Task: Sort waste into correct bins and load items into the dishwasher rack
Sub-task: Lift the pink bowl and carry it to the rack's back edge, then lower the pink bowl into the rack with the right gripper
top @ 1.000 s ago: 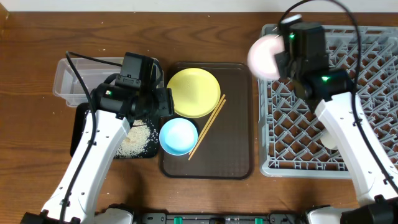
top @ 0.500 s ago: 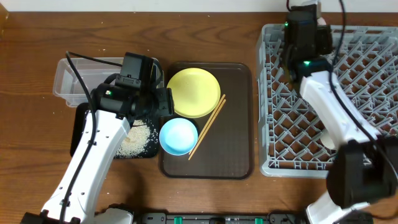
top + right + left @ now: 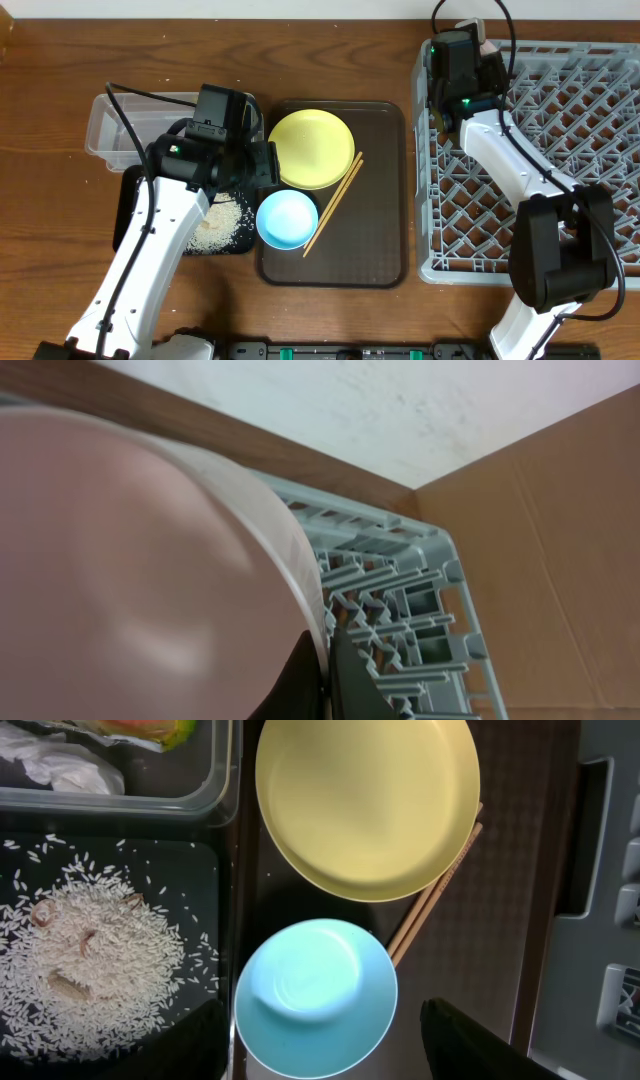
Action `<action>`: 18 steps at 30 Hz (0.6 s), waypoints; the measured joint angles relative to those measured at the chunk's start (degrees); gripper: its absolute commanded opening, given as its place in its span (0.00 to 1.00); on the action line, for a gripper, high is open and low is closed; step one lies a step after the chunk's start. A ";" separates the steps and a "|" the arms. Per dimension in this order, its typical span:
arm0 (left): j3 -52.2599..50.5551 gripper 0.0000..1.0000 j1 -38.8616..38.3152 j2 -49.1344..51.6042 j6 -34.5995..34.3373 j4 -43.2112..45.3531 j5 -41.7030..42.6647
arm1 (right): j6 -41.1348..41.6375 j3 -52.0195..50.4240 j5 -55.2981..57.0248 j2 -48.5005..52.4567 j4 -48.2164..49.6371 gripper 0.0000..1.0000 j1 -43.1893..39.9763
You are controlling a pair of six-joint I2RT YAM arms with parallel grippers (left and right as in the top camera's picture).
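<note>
In the right wrist view my right gripper [image 3: 328, 652] is shut on the rim of the pale pink bowl [image 3: 150, 560], held on edge over the far left corner of the grey dishwasher rack [image 3: 560, 150]. My left gripper [image 3: 320, 1055] is open, its fingers higher than the light blue bowl [image 3: 287, 218] and apart from it. The bowl, the yellow plate [image 3: 310, 148] and the wooden chopsticks [image 3: 335, 200] lie on the brown serving tray [image 3: 385, 230]. Rice [image 3: 90, 960] lies in the black tray [image 3: 130, 205]. The printed wrapper [image 3: 140, 728] sits in the clear tub [image 3: 110, 130].
The clear tub and black tray stand left of the brown tray, under my left arm. The rack's upright pegs [image 3: 400, 610] stand close beside the pale pink bowl. A cardboard surface [image 3: 560, 540] lies beyond the rack's right side.
My right arm has swung the pale pink bowl from the rack's left edge to above its far left corner, where my wrist now mostly hides it from overhead. The left arm has not moved.
</note>
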 measured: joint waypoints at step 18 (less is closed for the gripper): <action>0.00 0.64 0.00 0.00 0.00 -0.02 0.00 | 1.25 0.35 5.84 0.98 8.33 0.01 1.14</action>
